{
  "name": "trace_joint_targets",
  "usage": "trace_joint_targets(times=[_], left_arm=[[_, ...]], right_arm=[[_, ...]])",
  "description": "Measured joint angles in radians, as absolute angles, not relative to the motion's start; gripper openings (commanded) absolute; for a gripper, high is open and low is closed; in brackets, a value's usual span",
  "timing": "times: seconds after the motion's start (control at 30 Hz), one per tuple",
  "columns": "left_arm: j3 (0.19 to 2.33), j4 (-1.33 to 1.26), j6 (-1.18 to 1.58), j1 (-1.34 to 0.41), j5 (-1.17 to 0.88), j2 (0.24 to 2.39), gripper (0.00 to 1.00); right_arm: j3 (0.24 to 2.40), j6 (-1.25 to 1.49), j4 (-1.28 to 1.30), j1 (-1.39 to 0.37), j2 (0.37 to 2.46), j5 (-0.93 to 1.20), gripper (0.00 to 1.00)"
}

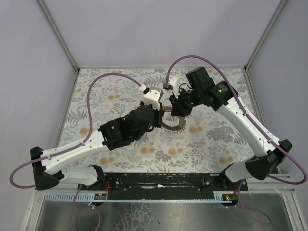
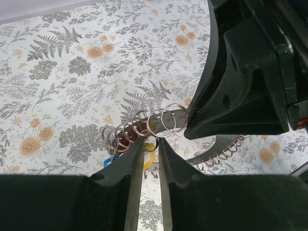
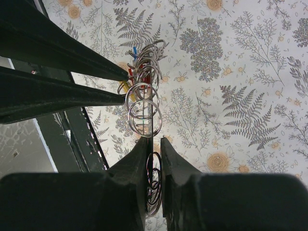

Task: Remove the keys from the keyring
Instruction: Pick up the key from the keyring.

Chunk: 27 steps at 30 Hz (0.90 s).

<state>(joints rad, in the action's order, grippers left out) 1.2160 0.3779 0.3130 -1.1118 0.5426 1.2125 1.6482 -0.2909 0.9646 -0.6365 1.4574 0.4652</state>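
Desk under floral cloth, pale panels on left, right and far sides, arm bases along the near edge. Both arms meet over mid-desk, with open cloth all round them. Keyring sits between the two grippers there. Right gripper nearly pressed together, pinching the keyring's flat band at its tips. Left gripper narrowly parted, tips against the row of small loops just beside the right gripper; cannot tell whether it grips. Keys, red, yellow and blue, bunched at the left fingertips.
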Motion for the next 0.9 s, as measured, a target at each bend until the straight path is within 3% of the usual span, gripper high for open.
trace_joint_targets(times=[0.53,0.67,0.9], left_arm=[[1.216,0.380,0.292,-1.112,0.558,1.220,0.26],[1.216,0.379,0.287,-1.112,0.563,1.221,0.23],[1.216,0.371,0.267,-1.112,0.580,1.237,0.07]], right_arm=[[1.648,-0.287,0.965,-0.635,1.457,0.466,0.00],[1.648,-0.287,0.965,-0.635,1.457,0.466,0.00],[1.648,-0.284,0.965,-0.634,1.457,0.465,0.00]])
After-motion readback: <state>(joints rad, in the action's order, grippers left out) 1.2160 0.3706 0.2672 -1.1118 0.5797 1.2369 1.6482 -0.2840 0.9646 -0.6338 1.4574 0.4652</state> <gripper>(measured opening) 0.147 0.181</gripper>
